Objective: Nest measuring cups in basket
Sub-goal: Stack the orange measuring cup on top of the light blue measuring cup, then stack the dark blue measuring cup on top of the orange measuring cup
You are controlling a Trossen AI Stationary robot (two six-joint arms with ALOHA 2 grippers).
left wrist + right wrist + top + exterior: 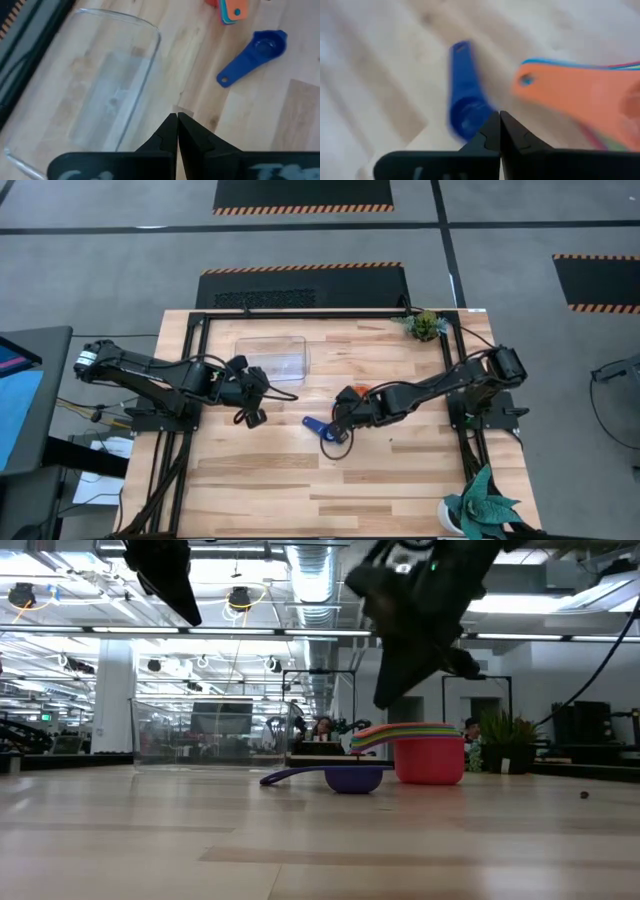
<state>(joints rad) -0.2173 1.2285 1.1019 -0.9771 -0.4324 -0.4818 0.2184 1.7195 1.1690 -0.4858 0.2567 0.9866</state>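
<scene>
A dark blue measuring cup [318,426] lies alone on the wooden table, resting on its bowl [352,780], hollow side up. Beside it stands a nested stack of measuring cups [428,758] with a red cup at the bottom and an orange handle [570,90] on top. The clear basket [272,358] stands at the far left of the table, with no cup showing in it. My right gripper [388,698] is shut and hangs above the table between the blue cup and the stack. My left gripper [177,118] is shut and hovers by the basket's near side.
A small potted plant [426,325] stands at the table's far right corner, and a larger one [480,505] at the near right corner. Black frame rails [195,380] run along the left and right sides. Bare wood [300,490] stretches across the near half.
</scene>
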